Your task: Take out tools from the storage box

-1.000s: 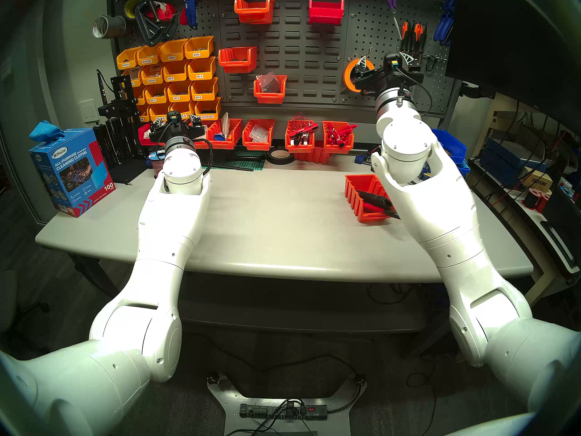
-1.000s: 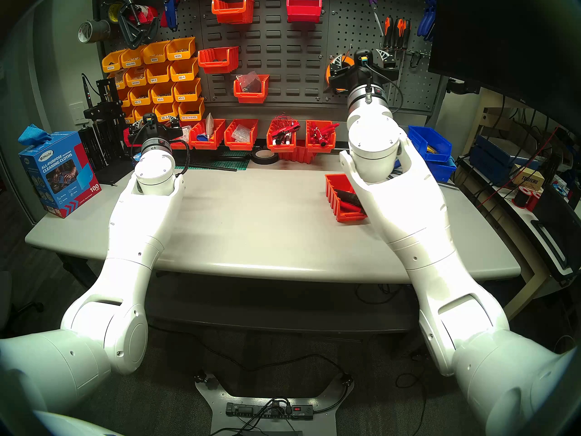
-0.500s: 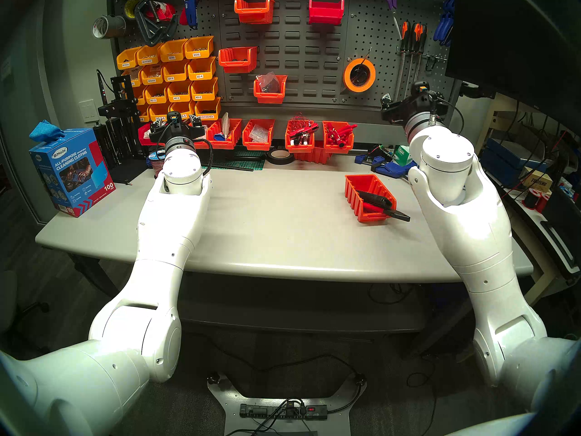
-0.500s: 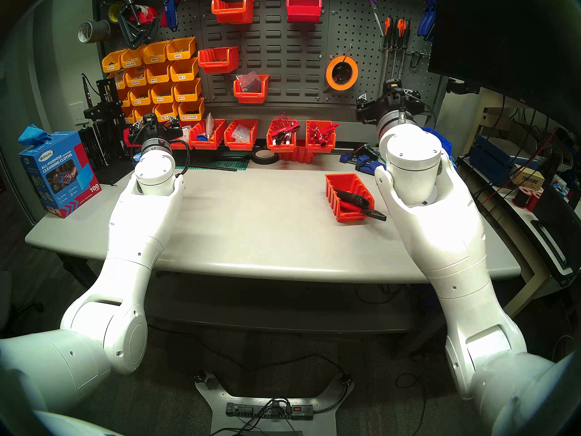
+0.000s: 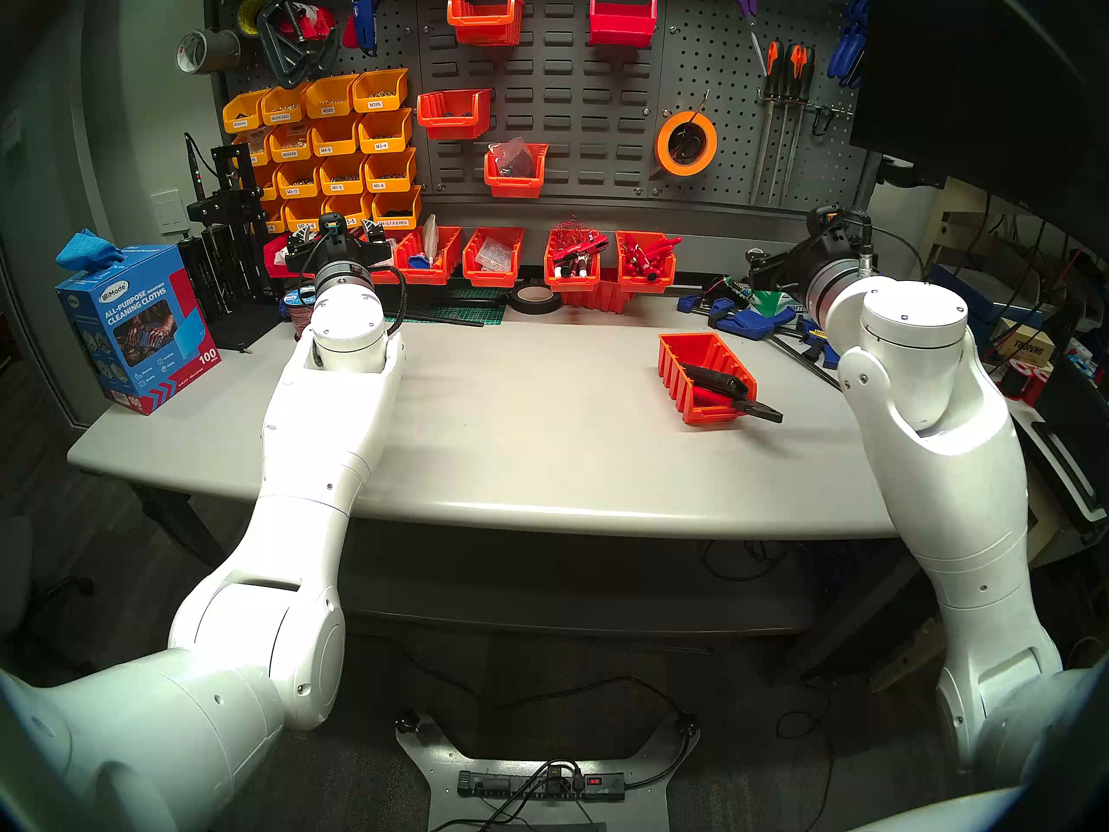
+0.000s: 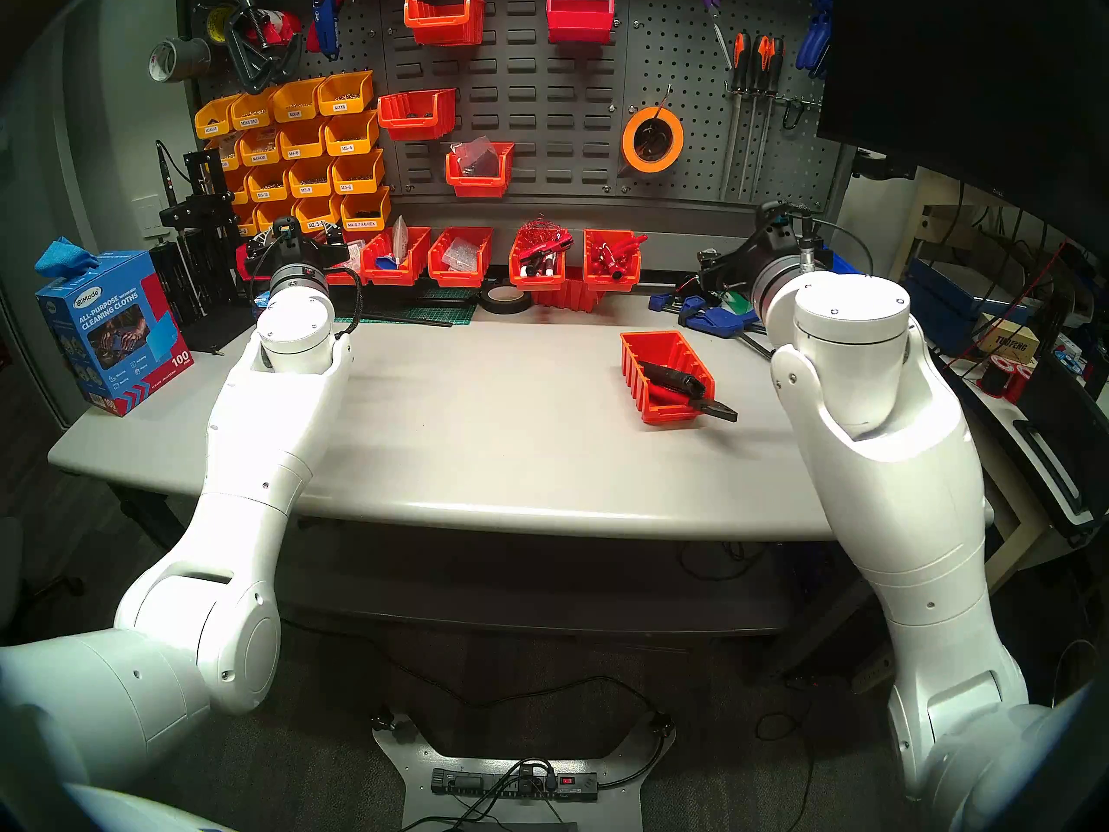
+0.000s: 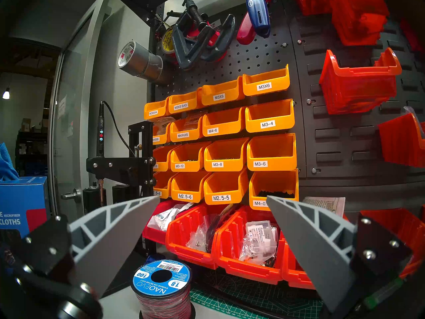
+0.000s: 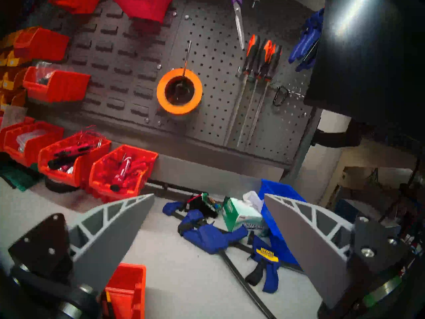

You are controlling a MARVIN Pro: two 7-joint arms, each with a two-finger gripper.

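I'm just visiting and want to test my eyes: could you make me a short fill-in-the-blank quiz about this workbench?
1. The storage box on the table is coloured ____.
2. The pliers poke their ____ jaws out over the box's front.
3. Both the left gripper and the right gripper are ____ and hold nothing.

Missing words: orange-red; black; open

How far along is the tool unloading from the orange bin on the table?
Nothing is out yet. The black tool and the red pliers both lie in the orange bin, with the pliers' black nose poking past its open front. Both the left claw and right claw are open and empty, away from the bin. Both tools remain.
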